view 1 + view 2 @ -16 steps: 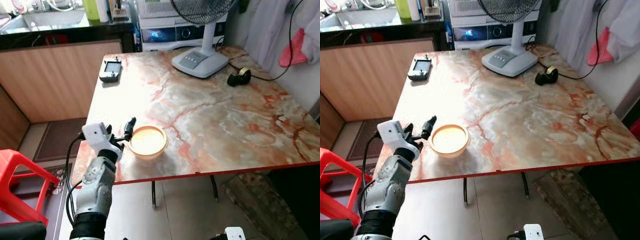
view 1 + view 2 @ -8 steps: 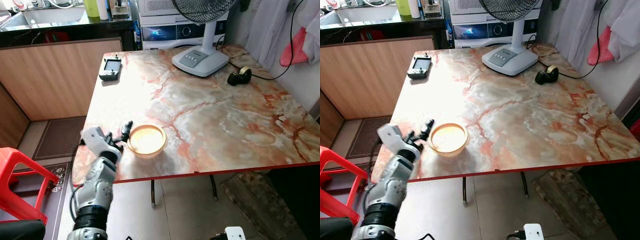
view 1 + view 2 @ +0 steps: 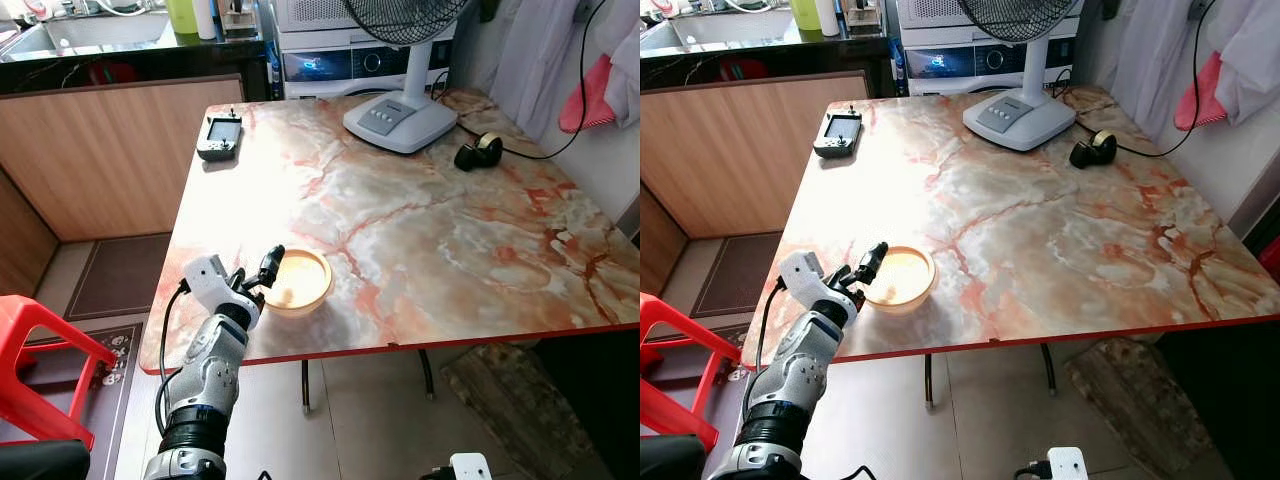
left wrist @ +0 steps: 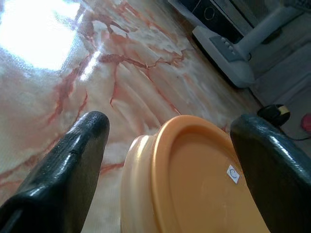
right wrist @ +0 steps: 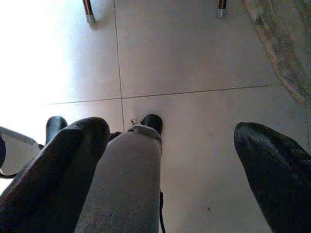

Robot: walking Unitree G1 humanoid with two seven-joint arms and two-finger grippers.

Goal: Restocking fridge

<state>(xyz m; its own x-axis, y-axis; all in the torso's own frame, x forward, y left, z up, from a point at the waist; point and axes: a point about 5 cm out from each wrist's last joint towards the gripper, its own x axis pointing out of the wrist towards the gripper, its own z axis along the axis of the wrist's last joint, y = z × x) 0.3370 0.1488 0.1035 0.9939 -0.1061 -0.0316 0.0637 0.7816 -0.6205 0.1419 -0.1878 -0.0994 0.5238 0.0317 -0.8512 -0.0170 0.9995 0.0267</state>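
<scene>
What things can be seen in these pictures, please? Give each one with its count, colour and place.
Table: one, marble pattern in orange and white, red edge, centre.
Bowl: one, orange-yellow, near the table's front left edge.
Fan: one, white base, dark grille, far side of table.
Tape roll: one, black, right of the fan base.
Handheld device: one, grey, far left corner of table.
Stool: one, red, floor at left.
Mat: one, brown, floor left of table.
Cloth: one, pink, hanging at right.
Left gripper: black fingers open on either side of the bowl.
Right gripper: black fingers open, hanging over the tiled floor.
</scene>
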